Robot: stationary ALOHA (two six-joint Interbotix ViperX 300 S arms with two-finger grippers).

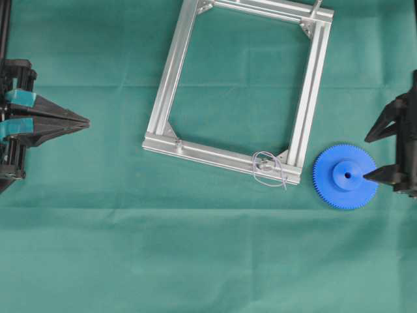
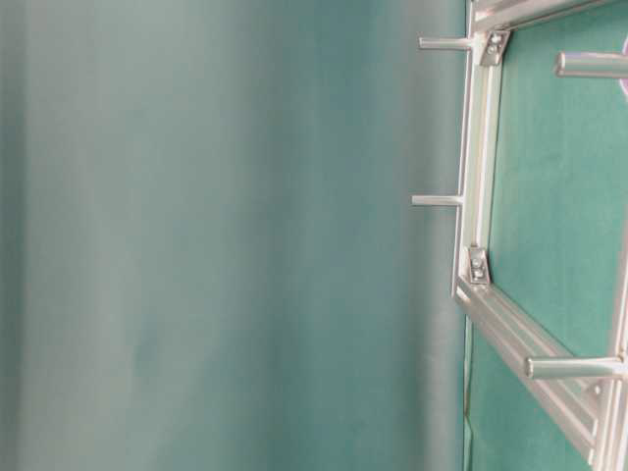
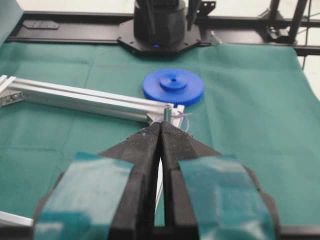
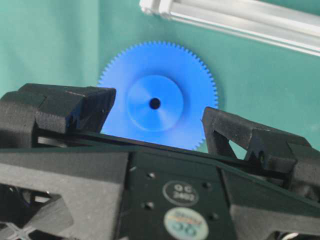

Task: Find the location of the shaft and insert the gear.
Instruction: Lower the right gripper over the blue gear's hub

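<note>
Gear (image 1: 345,177) lies flat on the green cloth (image 1: 195,261) covering the bench, hub up, centre hole showing, just off the near right corner of the aluminium frame (image 1: 306,98). We see it apart from the frame, a narrow strip of cloth between them.

Right gripper (image 1: 384,150) sits at the right edge of the overhead view, jaws spread wide. One fingertip (image 1: 368,175) overlaps the gear's right side near the hub; the other stands off above, clear of the rim. That lower tip is well above the plastic, not touching it. From the right wrist camera the gear shows between the two black fingers, hub and hole roughly centred in the gap, nothing clamped.

Shaft (image 1: 262,165) stands as a short silvery pin on the frame's near bar, close to the right corner, with a thin pale wire loop (image 1: 277,176) trailing from it onto the cloth. Gear lies to the right of the pin, near but apart.

Left gripper (image 1: 83,121) rests at the left edge, well apart from frame and gear, tips pressed together on nothing. In the left wrist camera its closed tips line up with the pin, the gear beyond it.

Table-level camera shows only frame bars and several upright pegs (image 2: 437,200); no gear in it.
</note>
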